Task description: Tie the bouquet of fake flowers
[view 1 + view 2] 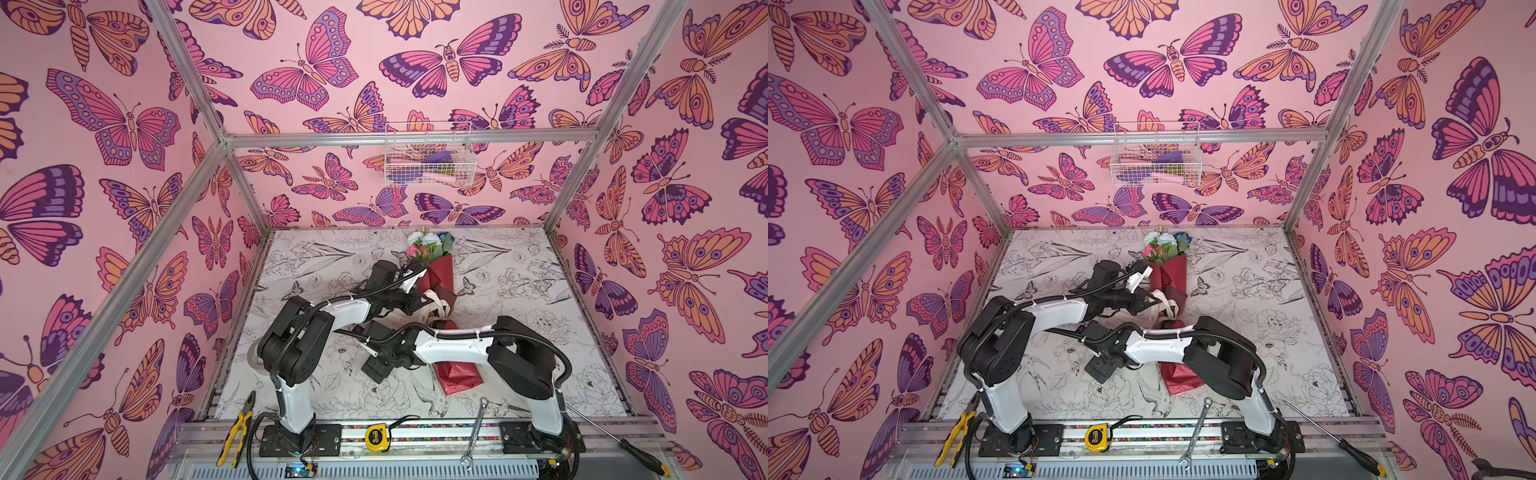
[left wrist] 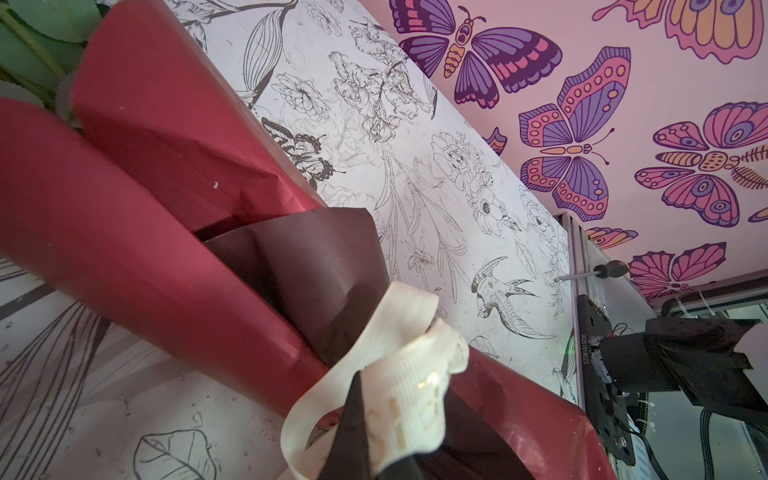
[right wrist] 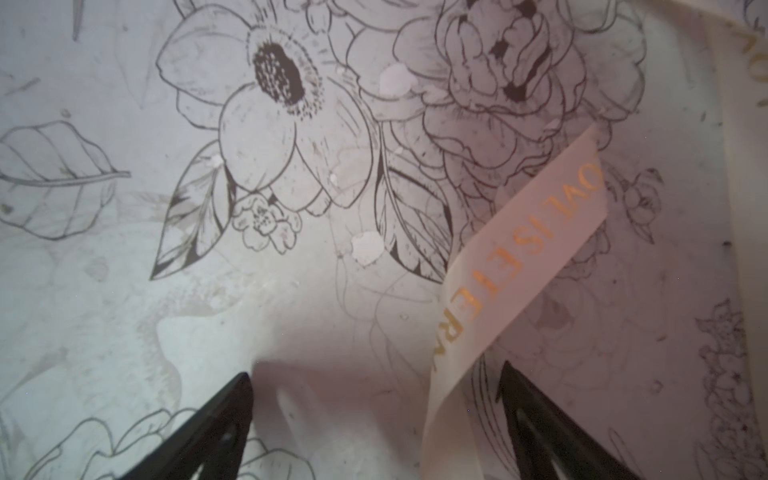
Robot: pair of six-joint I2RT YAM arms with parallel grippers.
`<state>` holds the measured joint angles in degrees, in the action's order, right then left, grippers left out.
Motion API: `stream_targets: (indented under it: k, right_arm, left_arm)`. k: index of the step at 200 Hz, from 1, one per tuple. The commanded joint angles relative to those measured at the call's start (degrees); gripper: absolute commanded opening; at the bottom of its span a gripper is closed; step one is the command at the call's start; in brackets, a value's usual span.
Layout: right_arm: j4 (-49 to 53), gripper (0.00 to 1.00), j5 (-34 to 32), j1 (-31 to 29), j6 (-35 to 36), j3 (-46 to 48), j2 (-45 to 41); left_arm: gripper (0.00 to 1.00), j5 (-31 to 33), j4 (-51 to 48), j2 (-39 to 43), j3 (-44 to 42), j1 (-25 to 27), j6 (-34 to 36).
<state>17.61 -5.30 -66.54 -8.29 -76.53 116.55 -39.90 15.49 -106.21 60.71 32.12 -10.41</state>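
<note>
My left claw (image 2: 380, 440) is closed tight. Its black tips pinch the cream ribbon (image 2: 399, 332), which loops up out of the grip and wraps the waist of the bouquet (image 2: 137, 199). From that waist the glossy dark red wrapping paper (image 2: 166, 124) flares away in two rolled cones with a darker maroon fold tucked between them. Green leaves show at its open mouth. In both top views this claw (image 1: 419, 301) meets the bundle from the left at its middle, where the ribbon (image 1: 437, 305) bunches in pale loops.

My right claw (image 3: 376, 372) stands wide apart and holds nothing. A loose ribbon tail (image 3: 519, 249) with gold lettering trails between the tips, nearer one of them, and I can't tell whether it touches that tip. Beyond it I see only the table (image 3: 124, 311) with its black line-drawn flowers and another stretch of ribbon. In a top view that claw (image 1: 376, 368) points down at the table just left of the bouquet's lower half, and my right forearm crosses above the wrapping.

The bouquet (image 1: 1169, 274) lies flat and lengthwise near the middle of the table. Its flower heads (image 1: 1160, 243), white, pale blue, pink and one deep blue, point toward the far wall. The crumpled foot of the paper (image 1: 1183, 378) points toward my bases.
</note>
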Motion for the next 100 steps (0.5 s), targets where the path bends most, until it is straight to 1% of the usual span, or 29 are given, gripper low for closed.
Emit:
stream_targets:
  k: [1,12,16,21,29,38,53,69,100]
  right_arm:
    - [2.8,0.87,-2.0,0.1,-0.3,-1.1,2.9]
    - [2.8,0.78,-1.6,0.4,-0.9,-0.8,3.1]
    - [2.9,0.71,-1.4,0.4,-1.1,-0.7,3.2]
    - [2.7,0.59,-1.3,0.4,-1.3,-0.4,3.2]
    - [2.5,0.45,-1.0,0.4,-1.6,0.1,3.1]
    - [2.2,0.34,-1.2,0.4,-2.0,0.9,2.7]
    - [1.8,0.23,-2.0,0.4,-2.6,2.0,2.0]
    - [1.6,0.15,-3.5,0.4,-3.3,2.8,1.3]
    - [1.0,0.05,-2.1,0.4,-3.2,3.6,0.0]
  left_arm:
    - [0.00,-1.6,2.1,-0.8,-1.2,-0.4,-0.7]
    - [0.00,-1.8,2.3,-0.9,-1.1,-0.4,-0.7]
    - [0.00,-1.8,2.3,-0.9,-1.0,-0.4,-0.7]
    - [0.00,-1.8,2.3,-0.9,-1.0,-0.4,-0.7]
    - [0.00,-1.8,2.3,-0.8,-1.0,-0.4,-0.7]
    - [0.00,-1.8,2.3,-0.7,-1.0,-0.4,-0.6]
    - [0.00,-1.9,2.3,-0.5,-1.2,-0.4,-0.5]
    - [0.00,-1.9,2.3,-0.3,-1.3,-0.5,-0.6]
    - [0.00,-1.5,2.3,-0.4,-1.5,-0.4,-0.5]
